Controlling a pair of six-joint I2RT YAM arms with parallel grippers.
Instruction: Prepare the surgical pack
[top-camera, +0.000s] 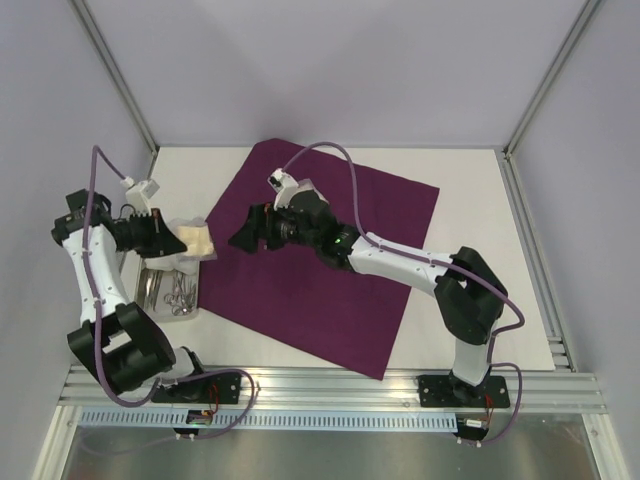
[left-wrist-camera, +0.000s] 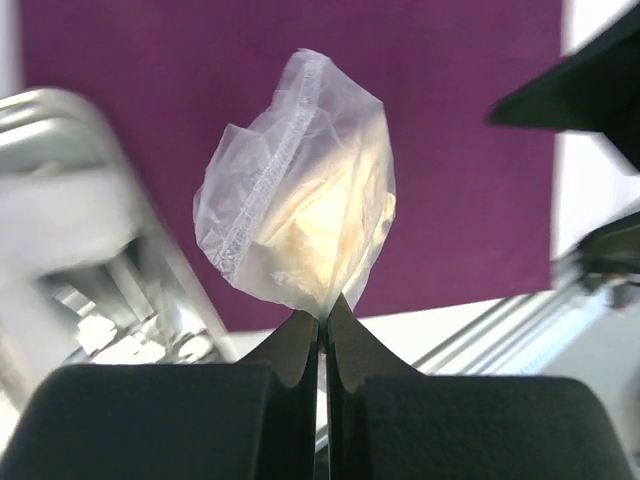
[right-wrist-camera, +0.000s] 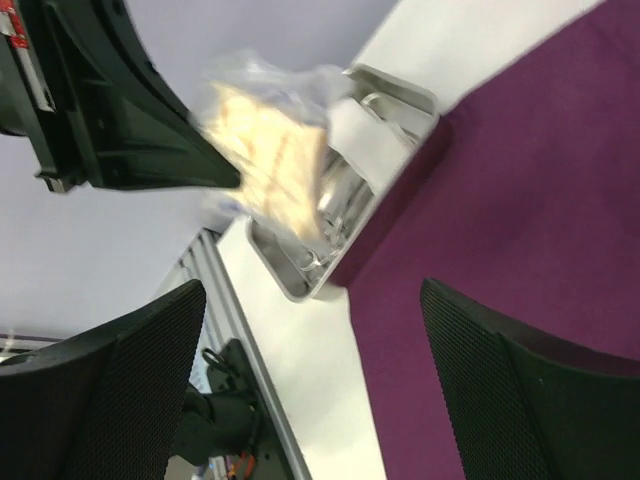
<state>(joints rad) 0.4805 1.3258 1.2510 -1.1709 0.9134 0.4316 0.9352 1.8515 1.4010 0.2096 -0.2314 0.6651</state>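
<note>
Bare white table (top-camera: 480, 250) lies open along the right edge and far-right corner. The plum-purple fabric drape (top-camera: 330, 290) spreads flat over the middle, low enough to pass above, but the right arm slants across it from the near edge. Toward the left edge the wide-spread right gripper (top-camera: 243, 232) faces the left gripper (left-wrist-camera: 322, 320), pinched on a clear plastic bag of cream material (left-wrist-camera: 300, 190), with a narrow gap between. Below the bag, a shallow metal tray of instruments (top-camera: 200, 292) blocks the left edge.
</note>
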